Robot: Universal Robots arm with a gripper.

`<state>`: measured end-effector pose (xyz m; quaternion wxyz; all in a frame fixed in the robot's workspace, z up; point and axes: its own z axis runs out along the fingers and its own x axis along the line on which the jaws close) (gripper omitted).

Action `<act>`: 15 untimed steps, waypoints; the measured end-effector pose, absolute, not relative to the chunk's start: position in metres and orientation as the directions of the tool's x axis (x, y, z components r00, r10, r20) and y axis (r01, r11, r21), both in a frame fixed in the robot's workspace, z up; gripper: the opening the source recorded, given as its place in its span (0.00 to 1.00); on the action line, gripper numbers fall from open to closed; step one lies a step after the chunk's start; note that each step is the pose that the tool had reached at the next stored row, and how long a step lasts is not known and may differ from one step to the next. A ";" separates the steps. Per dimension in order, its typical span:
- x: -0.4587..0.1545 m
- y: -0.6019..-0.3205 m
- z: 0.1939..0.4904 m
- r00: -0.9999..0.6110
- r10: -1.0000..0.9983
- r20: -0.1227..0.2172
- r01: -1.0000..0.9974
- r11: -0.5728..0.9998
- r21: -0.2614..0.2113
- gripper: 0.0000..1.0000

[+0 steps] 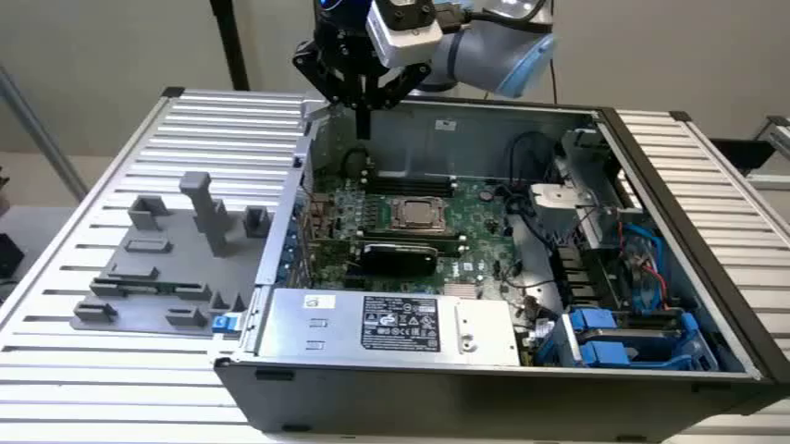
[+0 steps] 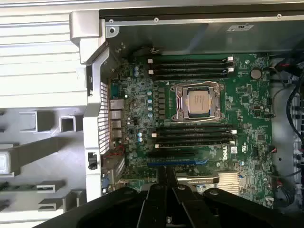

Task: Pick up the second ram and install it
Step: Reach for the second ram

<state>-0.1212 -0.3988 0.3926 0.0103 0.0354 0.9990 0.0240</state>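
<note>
My gripper [image 1: 364,125] hangs above the back left corner of the open computer case [image 1: 691,240], fingers pointing down and shut with nothing between them. In the wrist view the fingertips [image 2: 162,183] meet over the green motherboard [image 2: 247,109], near the blue expansion slot [image 2: 175,163]. Dark memory slots [image 2: 190,66] run on one side of the silver CPU socket [image 2: 198,102], and more memory slots [image 2: 194,135] on the other. A thin green stick, apparently the second ram [image 1: 158,287], lies in the grey holder [image 1: 136,245] outside the case, at the exterior view's left, well away from the gripper.
The case stands on a slatted metal table [image 1: 74,277]. A power supply [image 1: 383,324] fills the case's near side, and blue drive brackets [image 1: 611,338] and cables sit at the exterior view's right. The grey holder has upright posts [image 1: 203,208].
</note>
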 end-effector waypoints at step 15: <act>-0.132 -0.403 0.393 -0.997 0.071 -0.019 0.070 0.996 0.049 0.00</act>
